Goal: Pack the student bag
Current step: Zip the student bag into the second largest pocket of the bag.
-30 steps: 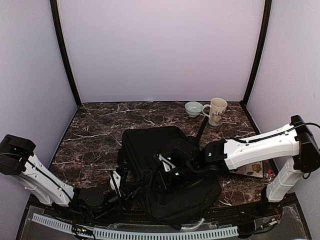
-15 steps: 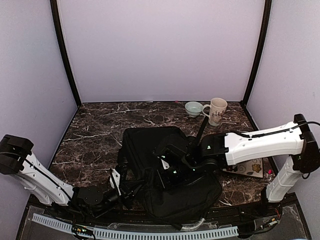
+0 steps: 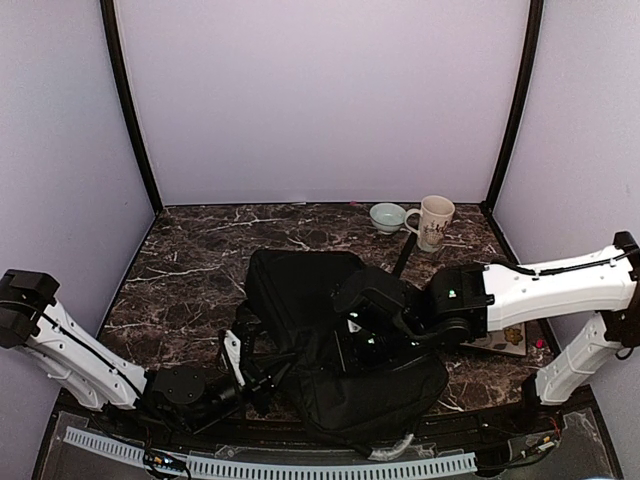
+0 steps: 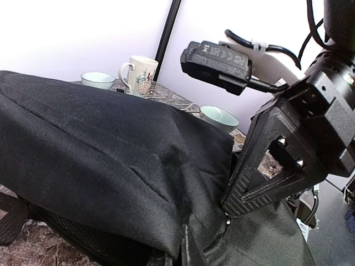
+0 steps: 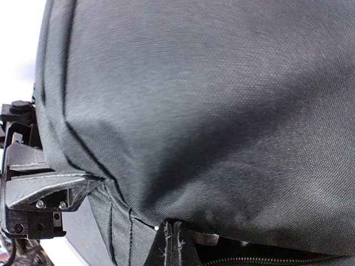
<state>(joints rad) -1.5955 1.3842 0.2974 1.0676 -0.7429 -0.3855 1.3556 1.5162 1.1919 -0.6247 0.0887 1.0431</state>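
On the marble table (image 3: 190,270), the bag (image 3: 300,290) looks limp and light, so my left gripper (image 3: 268,372) pinches its cloth by the seam while my right gripper pulls the zipper.

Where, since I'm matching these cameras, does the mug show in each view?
Top external: mug at the far right of the table, beyond the bag.
Left wrist: mug upper left, above the bag's top edge.
Right wrist: not in view.
Shared landmark: the bag, in all three views.
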